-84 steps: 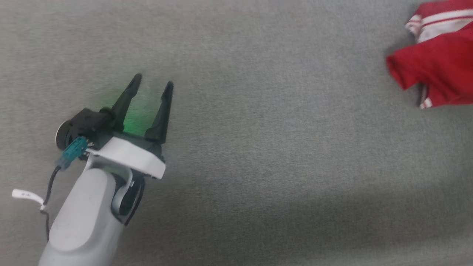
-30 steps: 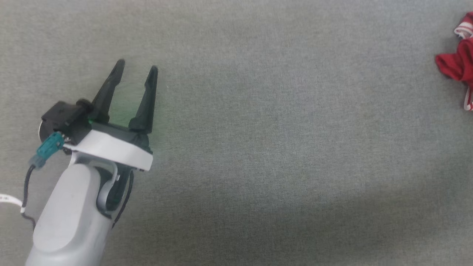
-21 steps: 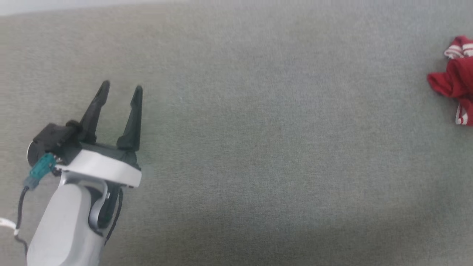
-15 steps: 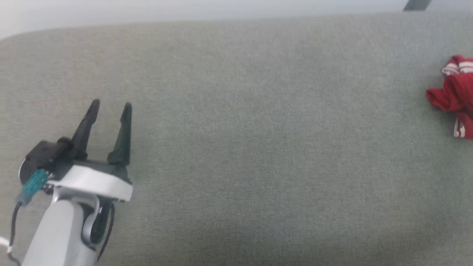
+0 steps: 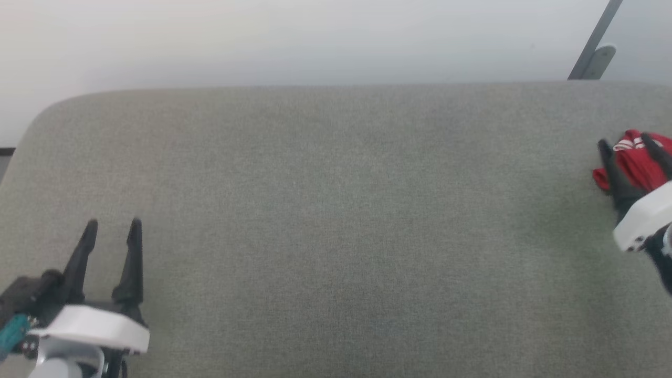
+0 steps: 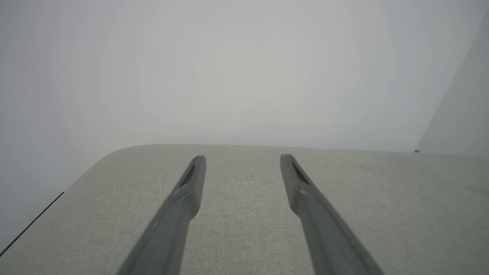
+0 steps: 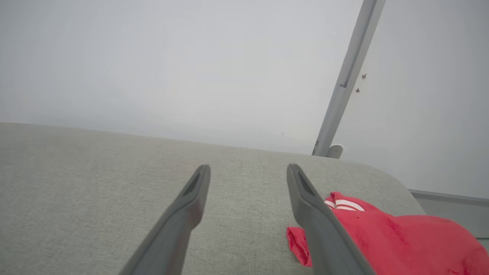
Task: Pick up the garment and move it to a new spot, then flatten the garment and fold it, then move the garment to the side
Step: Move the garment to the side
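Observation:
The garment (image 5: pixel 636 164) is a crumpled red heap with white striped trim at the far right of the grey fabric surface (image 5: pixel 336 210). My right gripper (image 5: pixel 626 143) is open over its left part, dark fingers straddling the cloth in the head view. In the right wrist view the garment (image 7: pixel 401 236) lies to the right of and below the right finger, and the space between the fingers of the right gripper (image 7: pixel 248 168) holds nothing. At the lower left, my left gripper (image 5: pixel 113 226) stands open over bare fabric, as in its own view (image 6: pixel 243 158).
The surface has a rounded far-left corner (image 5: pixel 42 113) and a rounded far-right corner (image 7: pixel 397 179). Behind it is a pale wall with a slanted grey metal post (image 5: pixel 596 47) (image 7: pixel 345 80). Bare fabric spreads between the two grippers.
The head camera has tilted up, bringing the far edge and wall into view. My right gripper has come into the picture at the garment. The left gripper stays open.

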### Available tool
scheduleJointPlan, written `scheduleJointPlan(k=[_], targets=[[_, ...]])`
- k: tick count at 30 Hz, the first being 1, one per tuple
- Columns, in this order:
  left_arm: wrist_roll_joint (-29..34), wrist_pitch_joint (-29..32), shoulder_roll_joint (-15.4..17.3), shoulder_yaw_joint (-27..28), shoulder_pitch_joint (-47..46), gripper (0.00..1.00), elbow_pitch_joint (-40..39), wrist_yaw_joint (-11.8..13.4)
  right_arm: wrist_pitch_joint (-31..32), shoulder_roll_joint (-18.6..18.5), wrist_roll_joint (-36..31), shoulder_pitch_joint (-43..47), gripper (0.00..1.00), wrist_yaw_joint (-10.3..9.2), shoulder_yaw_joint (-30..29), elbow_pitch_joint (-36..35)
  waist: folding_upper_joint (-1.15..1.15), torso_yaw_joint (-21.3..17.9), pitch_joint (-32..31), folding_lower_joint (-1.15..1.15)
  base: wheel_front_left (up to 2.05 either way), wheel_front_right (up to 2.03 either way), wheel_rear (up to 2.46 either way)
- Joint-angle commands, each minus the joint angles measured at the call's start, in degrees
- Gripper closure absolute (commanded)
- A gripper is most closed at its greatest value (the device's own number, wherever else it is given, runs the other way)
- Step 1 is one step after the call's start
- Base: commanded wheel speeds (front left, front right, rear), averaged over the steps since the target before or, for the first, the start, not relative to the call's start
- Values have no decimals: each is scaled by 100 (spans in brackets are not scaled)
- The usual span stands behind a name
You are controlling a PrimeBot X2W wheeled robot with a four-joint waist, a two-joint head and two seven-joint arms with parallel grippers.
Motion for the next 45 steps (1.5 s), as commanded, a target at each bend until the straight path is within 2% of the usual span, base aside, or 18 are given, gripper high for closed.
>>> scheduleJointPlan(k=[1, 12, 20, 28, 36, 45], targets=[[-13, -24, 32, 37, 133, 0, 14, -5, -73, 66, -91, 176, 0, -10, -45, -84, 0, 2, -115, 0, 0, 0, 0], [-205, -24, 91, 244, 748, 0, -21, -5, -198, 649, -804, 1365, 0, -9, -727, -969, 0, -31, -388, 0, 0, 0, 0], [-333, -24, 108, 304, 1048, 0, -66, -5, -48, 1246, -1232, 2257, 0, -9, -1379, -1795, 0, -43, -516, 0, 0, 0, 0], [-384, -24, 120, 360, 1149, 0, -83, -6, 154, 1638, -1545, 2838, 0, -9, -1849, -2492, 0, -49, -542, 0, 0, 0, 0], [-413, -24, 144, 394, 1199, 0, -119, -6, 312, 1870, -1708, 3198, 0, -9, -2019, -2977, 0, -81, -553, 0, 0, 0, 0], [-391, -24, 136, 369, 1220, 0, -146, -6, 397, 1938, -1741, 3335, 0, -9, -2061, -3180, 0, -122, -552, 0, 0, 0, 0]])
